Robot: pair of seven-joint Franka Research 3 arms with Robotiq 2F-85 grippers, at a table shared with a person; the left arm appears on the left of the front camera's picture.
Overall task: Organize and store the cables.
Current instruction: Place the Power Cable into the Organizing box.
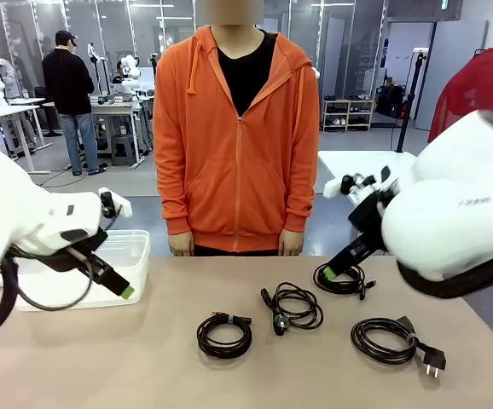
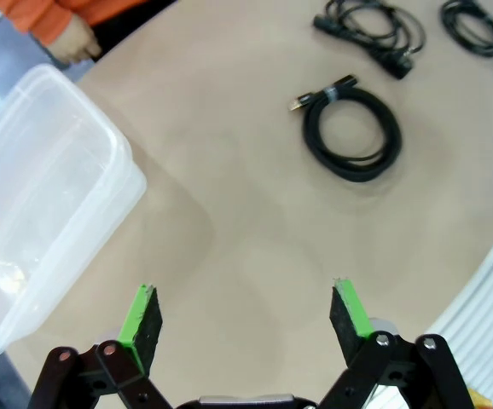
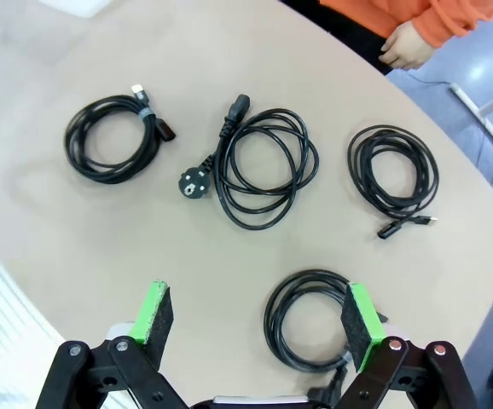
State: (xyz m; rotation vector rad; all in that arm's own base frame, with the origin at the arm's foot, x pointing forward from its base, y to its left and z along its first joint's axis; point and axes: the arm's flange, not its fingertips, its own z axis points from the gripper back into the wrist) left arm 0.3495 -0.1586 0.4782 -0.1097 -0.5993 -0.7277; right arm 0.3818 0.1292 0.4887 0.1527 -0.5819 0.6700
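On the desk (image 1: 144,366) four coiled cables (image 3: 78,141) lie apart, none in the clear bin (image 1: 144,264). My right gripper (image 3: 257,294), wide open and empty, hangs over the nearest coil (image 3: 274,322); my left gripper (image 2: 243,290), open and empty too, is beside the bin.

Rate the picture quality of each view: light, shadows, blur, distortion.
Front view: even overhead light, only faint shadows under the cables; the near right arm looms large and looks slightly soft. Left wrist view: the wide-angle lens bows the table edge, with a mild sheen on the clear bin. Right wrist view: same bowing, cables sharp, soft shadows, no glare.
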